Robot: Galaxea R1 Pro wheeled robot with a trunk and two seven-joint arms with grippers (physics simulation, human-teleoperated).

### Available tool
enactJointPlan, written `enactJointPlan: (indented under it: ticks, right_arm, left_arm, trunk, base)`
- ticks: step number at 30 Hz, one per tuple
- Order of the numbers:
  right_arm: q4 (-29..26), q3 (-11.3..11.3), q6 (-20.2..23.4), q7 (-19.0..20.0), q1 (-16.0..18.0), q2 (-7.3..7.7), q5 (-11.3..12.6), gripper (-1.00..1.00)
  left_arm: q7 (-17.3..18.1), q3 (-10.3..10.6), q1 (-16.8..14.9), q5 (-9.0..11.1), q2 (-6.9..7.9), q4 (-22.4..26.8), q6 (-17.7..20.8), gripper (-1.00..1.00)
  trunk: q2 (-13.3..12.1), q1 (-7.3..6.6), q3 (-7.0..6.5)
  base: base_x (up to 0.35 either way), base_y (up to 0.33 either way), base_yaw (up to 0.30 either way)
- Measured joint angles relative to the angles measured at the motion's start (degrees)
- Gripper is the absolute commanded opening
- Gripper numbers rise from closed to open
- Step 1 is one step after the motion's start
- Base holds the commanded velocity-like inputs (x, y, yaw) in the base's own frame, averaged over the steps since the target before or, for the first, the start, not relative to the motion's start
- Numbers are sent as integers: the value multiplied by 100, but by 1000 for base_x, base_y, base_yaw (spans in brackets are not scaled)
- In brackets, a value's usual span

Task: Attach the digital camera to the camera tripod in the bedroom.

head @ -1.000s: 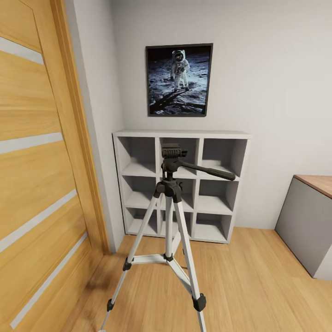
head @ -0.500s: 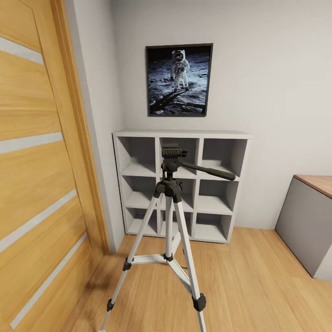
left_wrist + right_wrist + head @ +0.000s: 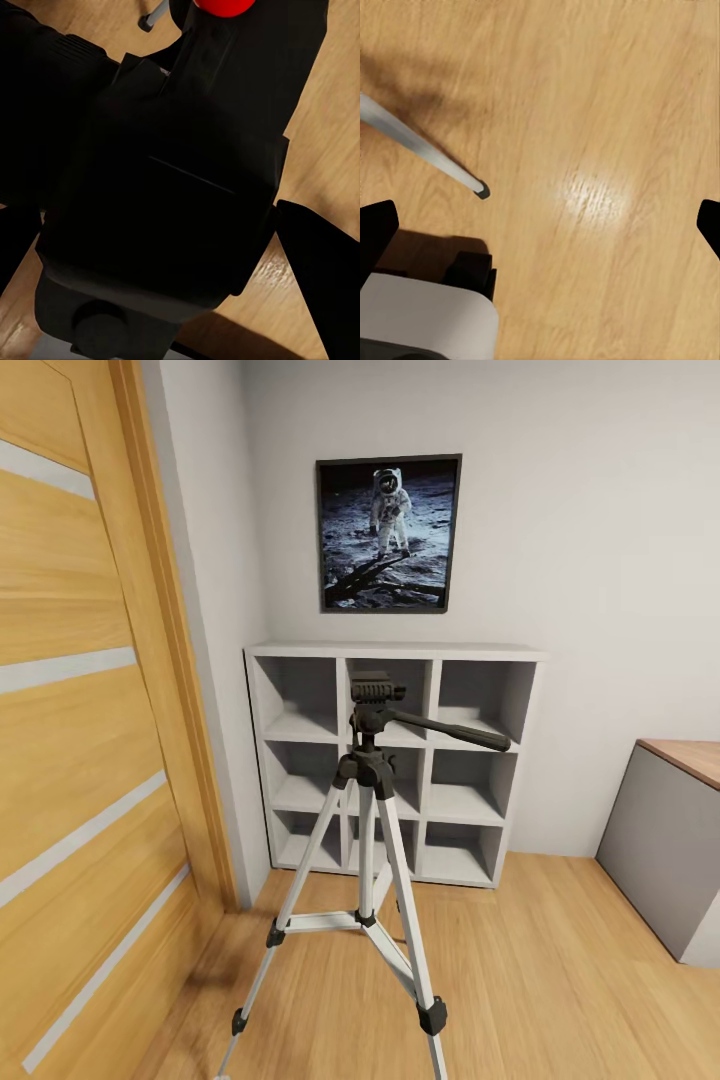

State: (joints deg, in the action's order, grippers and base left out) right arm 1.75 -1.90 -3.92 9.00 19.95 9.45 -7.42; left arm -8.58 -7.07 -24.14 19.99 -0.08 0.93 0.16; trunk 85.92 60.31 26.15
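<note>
The camera tripod (image 3: 368, 830) stands on the wood floor in the middle of the head view, its silver legs spread and its black head (image 3: 375, 695) bare, the long pan handle (image 3: 450, 733) pointing right. In the left wrist view the black digital camera (image 3: 187, 150) with its round red button (image 3: 223, 6) sits between the dark fingers (image 3: 319, 262) of my left gripper (image 3: 161, 247), which is shut on it. My right gripper (image 3: 547, 232) is open above the floor, near one tripod leg's foot (image 3: 480, 191).
A wooden door (image 3: 80, 740) lines the left side. White cube shelving (image 3: 460, 760) stands against the back wall under an astronaut picture (image 3: 388, 532). A wood-topped grey desk (image 3: 665, 840) is at the right. My white base (image 3: 420, 315) shows below the right gripper.
</note>
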Motion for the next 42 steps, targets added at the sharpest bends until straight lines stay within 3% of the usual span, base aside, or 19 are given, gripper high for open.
enactJointPlan:
  ticks: [29, 42]
  right_arm:
    - [0, 2, 26, 8, 0, -5, 0, 100]
    - [0, 3, 33, 7, 0, -7, 0, 100]
  left_arm:
    - [-17, -34, 0, 24, -5, 17, 0, -100]
    - [-23, -48, 0, 29, -10, 16, 0, -100]
  trunk:
    - [0, 1, 0]
    - [0, 1, 0]
  base:
    - [-39, -2, 0]
    - [-176, 0, 0]
